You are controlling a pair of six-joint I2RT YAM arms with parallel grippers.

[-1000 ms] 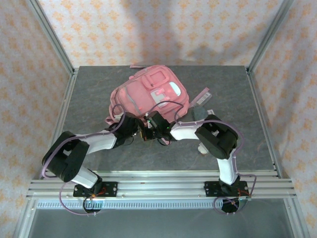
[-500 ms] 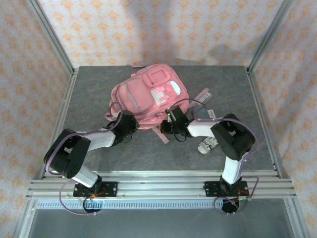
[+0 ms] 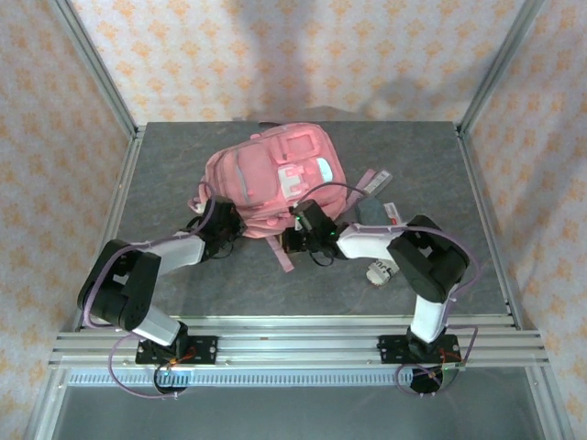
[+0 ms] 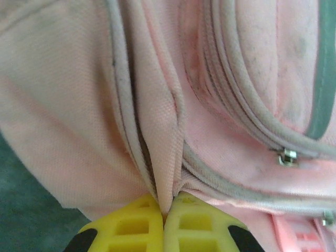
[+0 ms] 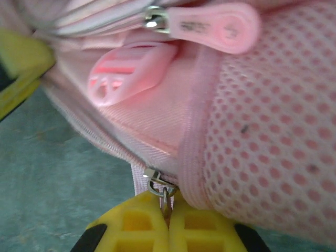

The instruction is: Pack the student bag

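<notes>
The pink student bag (image 3: 271, 174) lies on the grey table at centre back, its light blue and white patch facing up. My left gripper (image 3: 223, 223) sits at the bag's near left edge; in the left wrist view its yellow fingers (image 4: 137, 227) are shut on a fold of the bag's pink fabric (image 4: 163, 157). My right gripper (image 3: 295, 236) presses against the bag's near right side. In the right wrist view its yellow fingers (image 5: 195, 227) are shut on a metal zipper pull (image 5: 165, 193), beside the pink mesh pocket (image 5: 273, 131).
A pink strap (image 3: 284, 252) trails from the bag toward the near edge. Small packets and a flat grey item (image 3: 378, 213) lie right of the bag, with another small item (image 3: 379, 270) near the right arm. Metal frame posts and patterned curtains enclose the table.
The bag has stayed in about the same place while the left gripper closed on its near edge and the right gripper stayed shut. The right gripper moved right along the bag's lower edge.
</notes>
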